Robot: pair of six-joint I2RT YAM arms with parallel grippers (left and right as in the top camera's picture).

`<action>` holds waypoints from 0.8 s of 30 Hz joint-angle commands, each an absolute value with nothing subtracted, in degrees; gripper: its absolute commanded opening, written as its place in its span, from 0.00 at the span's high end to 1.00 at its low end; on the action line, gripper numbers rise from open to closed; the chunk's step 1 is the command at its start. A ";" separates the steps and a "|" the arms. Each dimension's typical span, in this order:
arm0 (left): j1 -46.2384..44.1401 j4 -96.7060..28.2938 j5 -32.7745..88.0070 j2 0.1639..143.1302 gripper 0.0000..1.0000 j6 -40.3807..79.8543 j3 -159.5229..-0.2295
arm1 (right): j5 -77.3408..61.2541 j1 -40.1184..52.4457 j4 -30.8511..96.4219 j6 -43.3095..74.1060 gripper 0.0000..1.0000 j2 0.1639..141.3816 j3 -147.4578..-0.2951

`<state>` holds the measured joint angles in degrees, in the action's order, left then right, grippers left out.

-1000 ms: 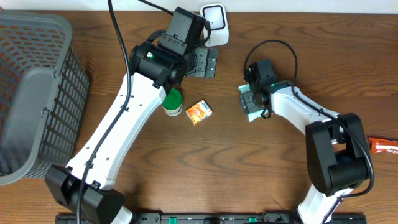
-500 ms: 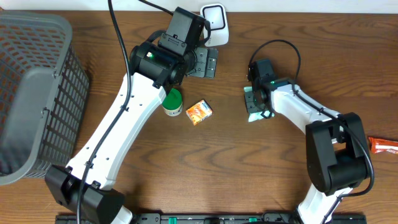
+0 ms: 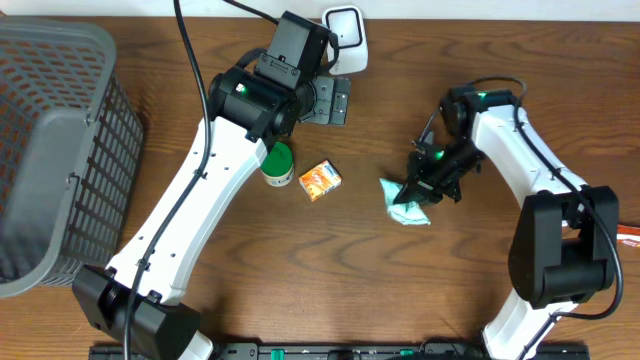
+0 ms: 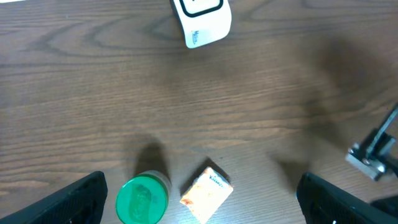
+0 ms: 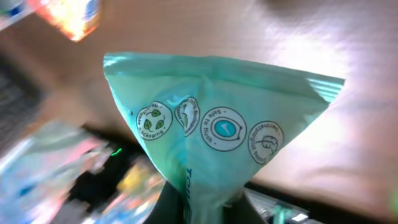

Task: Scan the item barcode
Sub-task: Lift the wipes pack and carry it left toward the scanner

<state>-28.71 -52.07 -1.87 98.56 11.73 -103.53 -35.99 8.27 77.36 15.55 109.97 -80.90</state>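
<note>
My right gripper (image 3: 420, 189) is shut on a teal wipes packet (image 3: 404, 204) and holds it tilted just above the table, right of centre. In the right wrist view the packet (image 5: 217, 124) fills the frame, pinched at its lower end by my right gripper (image 5: 208, 202); round printed icons show, but no barcode. The white scanner (image 3: 345, 35) stands at the table's far edge. My left gripper (image 4: 199, 186) hangs open, well above a green-lidded jar (image 4: 143, 200) and a small orange box (image 4: 207, 194), and touches neither. The scanner (image 4: 202, 22) is also in the left wrist view.
A grey mesh basket (image 3: 50, 150) fills the left side. The green-lidded jar (image 3: 278, 163) and the orange box (image 3: 320, 180) sit mid-table under the left arm. A red packet (image 3: 628, 235) lies at the right edge.
My right gripper has shut on the teal packet, lifted it and swung it toward the table's near edge while turning. The left arm has stayed still.
</note>
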 commanded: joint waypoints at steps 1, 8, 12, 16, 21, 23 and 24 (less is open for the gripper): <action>-28.51 -52.10 -2.17 98.59 0.02 10.74 -103.72 | -51.35 6.39 80.07 17.34 0.99 109.45 -81.80; -28.51 -52.10 -2.20 98.59 0.02 10.74 -103.72 | -61.67 1.96 81.62 22.35 0.95 109.45 -81.80; -28.51 -52.10 -2.20 98.59 0.02 10.74 -103.72 | -61.84 0.86 81.67 27.09 0.96 109.45 -81.80; -28.51 -52.10 -2.20 98.59 0.02 10.74 -103.72 | -62.08 0.62 82.37 32.84 0.89 109.45 -81.80; -28.51 -52.10 -2.20 98.59 0.02 10.74 -103.72 | -62.08 0.62 82.52 40.97 0.85 109.45 -81.80; -28.51 -52.10 -2.20 98.59 0.02 10.74 -103.72 | -62.72 0.62 82.52 43.03 0.85 109.45 -81.80; -28.51 -52.10 -2.20 98.59 0.02 10.74 -103.72 | -63.18 0.62 82.50 43.57 0.86 109.45 -81.80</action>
<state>-28.71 -52.10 -1.85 98.56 11.73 -103.53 -59.79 0.95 82.32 37.30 110.00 -80.90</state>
